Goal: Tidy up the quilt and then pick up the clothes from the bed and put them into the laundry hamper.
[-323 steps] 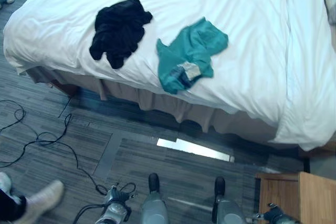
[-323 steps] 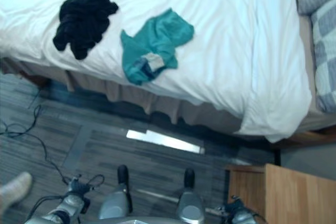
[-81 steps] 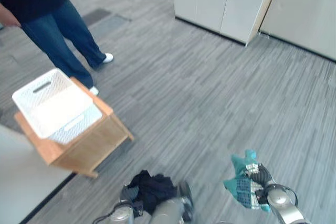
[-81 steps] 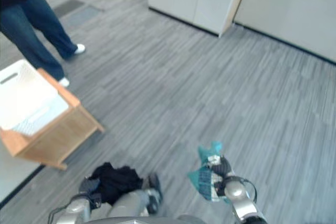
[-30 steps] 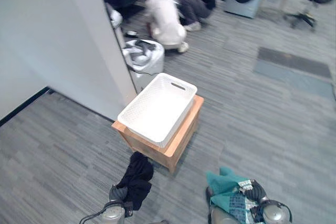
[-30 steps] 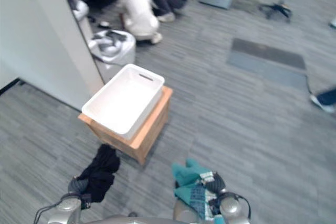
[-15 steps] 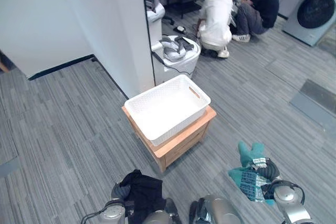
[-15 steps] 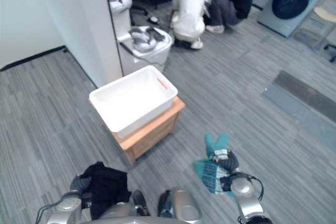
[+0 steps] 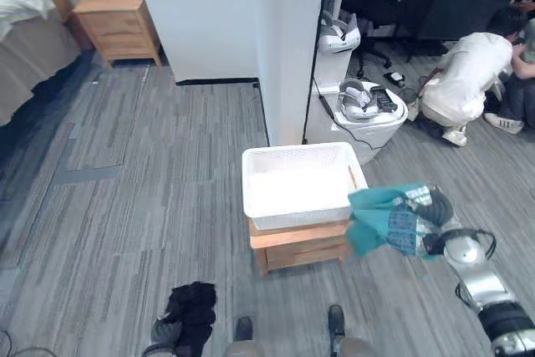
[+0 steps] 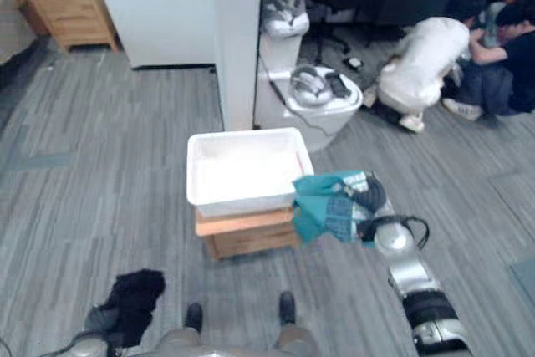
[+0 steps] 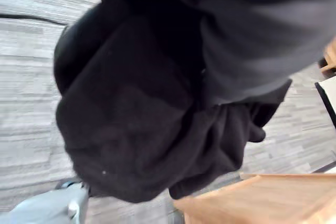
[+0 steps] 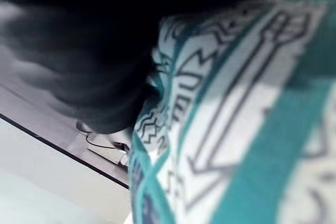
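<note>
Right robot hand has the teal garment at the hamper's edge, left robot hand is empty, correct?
Not quite: the left robot hand is not empty; it holds the black garment, as the left eye view shows. The right robot hand does hold the teal garment at the edge of the white hamper.

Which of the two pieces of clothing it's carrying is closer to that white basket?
The teal garment in the right hand: it hangs at the white hamper's rim. The black garment in the left hand hangs low, well short of it.
</note>
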Tool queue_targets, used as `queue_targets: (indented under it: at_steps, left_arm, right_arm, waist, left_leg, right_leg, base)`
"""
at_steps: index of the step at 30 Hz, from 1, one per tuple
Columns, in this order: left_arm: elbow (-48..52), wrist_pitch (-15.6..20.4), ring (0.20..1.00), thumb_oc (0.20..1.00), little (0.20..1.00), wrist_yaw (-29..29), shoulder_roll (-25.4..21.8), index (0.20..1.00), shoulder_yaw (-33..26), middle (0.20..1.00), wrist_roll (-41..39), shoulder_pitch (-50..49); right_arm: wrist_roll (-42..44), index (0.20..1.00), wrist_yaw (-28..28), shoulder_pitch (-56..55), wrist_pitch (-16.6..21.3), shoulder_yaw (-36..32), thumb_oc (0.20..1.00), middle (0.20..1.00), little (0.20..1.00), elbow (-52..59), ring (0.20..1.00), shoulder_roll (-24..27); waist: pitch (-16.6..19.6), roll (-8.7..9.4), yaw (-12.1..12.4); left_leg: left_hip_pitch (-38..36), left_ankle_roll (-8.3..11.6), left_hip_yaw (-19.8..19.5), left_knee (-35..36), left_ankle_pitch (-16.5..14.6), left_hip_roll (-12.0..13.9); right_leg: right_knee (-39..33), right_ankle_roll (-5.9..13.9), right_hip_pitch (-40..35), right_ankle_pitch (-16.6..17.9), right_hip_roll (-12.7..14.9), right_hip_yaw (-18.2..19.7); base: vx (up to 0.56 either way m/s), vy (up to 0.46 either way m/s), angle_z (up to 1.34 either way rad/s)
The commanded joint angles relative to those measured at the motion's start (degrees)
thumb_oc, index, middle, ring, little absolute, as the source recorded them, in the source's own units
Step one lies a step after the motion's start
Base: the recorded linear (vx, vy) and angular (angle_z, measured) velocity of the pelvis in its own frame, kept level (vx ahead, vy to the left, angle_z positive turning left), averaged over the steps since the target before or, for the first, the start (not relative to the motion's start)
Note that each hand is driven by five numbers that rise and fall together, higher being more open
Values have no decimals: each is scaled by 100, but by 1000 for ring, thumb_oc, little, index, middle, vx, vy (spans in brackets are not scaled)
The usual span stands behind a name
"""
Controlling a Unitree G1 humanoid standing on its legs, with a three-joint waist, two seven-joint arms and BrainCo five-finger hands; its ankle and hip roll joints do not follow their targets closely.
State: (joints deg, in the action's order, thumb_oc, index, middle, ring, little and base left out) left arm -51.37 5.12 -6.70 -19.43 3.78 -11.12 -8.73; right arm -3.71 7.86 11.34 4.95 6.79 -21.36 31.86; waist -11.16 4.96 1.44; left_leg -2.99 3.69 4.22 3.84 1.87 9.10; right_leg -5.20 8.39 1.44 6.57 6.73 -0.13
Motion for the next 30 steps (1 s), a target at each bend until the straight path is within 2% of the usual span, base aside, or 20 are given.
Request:
queue_targets:
  at_steps: [1,2,3,4,6,9,11,17,19,20,21,22,25,27,28,30]
  left_arm:
    - [373,338,200,200,200,32,34,200,226,200,-181,382]
    - [425,338,200,200,200,27,43,200,288,200,-182,409]
    - [530,323,200,200,200,42,55,200,447,200,-183,507]
    - [562,318,200,200,200,-18,44,200,473,200,-141,547]
    - [625,375,200,200,200,28,59,200,571,200,-250,548]
    - [714,383,200,200,200,88,79,200,667,200,-269,442]
    - [665,404,200,200,200,117,130,200,760,200,-322,459]
    - [750,475,200,200,200,127,184,200,873,200,-410,421]
    - [1211,582,200,200,200,78,73,200,999,200,-501,418]
    - [1212,582,200,200,200,78,74,200,998,200,-501,417]
    - [1325,608,200,200,200,93,44,200,1026,200,-517,438]
    - [1826,698,200,200,200,112,-84,200,1056,200,-558,464]
    - [2454,819,200,200,200,132,-250,200,1080,200,-646,502]
    - [3348,1035,200,200,200,-8,-531,200,997,200,-579,572]
    - [3351,1033,200,200,200,-8,-531,200,995,200,-579,570]
    - [3855,1168,200,200,200,-62,-684,200,900,200,-468,612]
  right_arm:
    - [42,200,252,525,367,-126,200,200,200,401,200,626]
    - [64,200,286,623,361,-124,200,200,200,422,200,691]
    - [142,200,329,1058,346,29,200,200,200,438,200,845]
    - [127,200,338,1205,359,183,200,200,200,429,200,831]
    - [144,200,312,1503,369,295,200,200,200,407,200,969]
    - [159,200,342,2037,331,531,200,200,200,304,200,1053]
    - [108,200,382,2600,336,796,200,200,200,104,200,1084]
    - [-6,200,414,3391,290,1294,200,200,200,-426,200,873]
    - [-140,200,413,3838,180,1618,200,200,200,-964,200,731]
    - [-139,589,413,3840,180,1620,589,589,589,-965,589,731]
    - [-180,589,397,3883,154,1695,589,589,589,-1155,589,645]
    - [-321,1000,404,4004,100,1850,1000,1000,1000,-1557,1000,572]
    - [-722,1000,499,4143,-2,2042,1000,1000,1000,-1993,1000,487]
    - [-1828,1000,874,4349,-150,2385,1000,1000,1000,-2393,1000,502]
    - [-1829,1000,875,4349,-150,2385,1000,1000,1000,-2394,1000,501]
    - [-2745,1000,1078,4279,-255,2516,1000,1000,1000,-2258,1000,544]
  waist:
    - [-14,-120,-128]
    - [-69,-110,-121]
    - [-155,-91,-104]
    - [-198,-133,-12]
    - [-152,-185,-69]
    - [-116,-254,-27]
    - [-146,-315,-37]
    - [-199,-407,101]
    - [-268,-458,218]
    - [-268,-458,216]
    - [-281,-465,260]
    - [-282,-484,320]
    - [-272,-507,395]
    - [-258,-551,414]
    - [-260,-551,412]
    - [-238,-575,392]
  left_leg:
    - [-118,356,165,-1140,-306,216]
    - [71,326,338,-1445,-152,246]
    - [415,187,708,-1332,-257,9]
    - [579,127,617,-1190,-294,-227]
    - [551,192,852,-811,-155,-110]
    - [448,163,871,-500,-72,-149]
    - [320,216,999,-204,84,-136]
    - [316,244,960,116,195,-148]
    - [483,270,859,116,205,-151]
    - [485,270,858,116,205,-151]
    - [501,272,836,116,208,-149]
    - [518,275,799,116,210,-146]
    - [509,276,763,116,197,-149]
    - [463,285,738,116,179,-144]
    - [461,285,738,116,179,-144]
    - [402,287,738,116,162,-142]
  right_leg:
    - [509,58,172,-266,186,-144]
    - [499,-14,68,-316,204,-279]
    - [420,-68,-119,-412,184,-498]
    - [385,-83,-166,-433,138,-508]
    - [395,-68,-148,-501,91,-603]
    - [412,-100,-157,-576,0,-637]
    - [423,-100,-109,-569,9,-739]
    - [336,-62,33,-490,33,-760]
    - [295,-36,157,-424,62,-807]
    - [295,-36,157,-424,62,-808]
    - [273,-30,155,-422,67,-826]
    - [255,-27,143,-414,72,-850]
    - [238,-22,98,-422,77,-878]
    - [205,-11,29,-417,84,-885]
    - [205,-11,27,-417,84,-886]
    - [193,-3,-31,-427,87,-878]
  base:
    - [78,-149,42]
    - [123,-191,59]
    - [184,-210,72]
    - [192,-157,78]
    - [163,-26,19]
    - [114,27,-8]
    - [130,70,-1]
    - [66,47,11]
    - [43,17,20]
    - [33,-1,29]
    - [26,-15,24]
    - [26,-15,17]
    - [29,-14,9]
    - [0,2,11]
    - [-6,10,13]
    - [1,14,6]
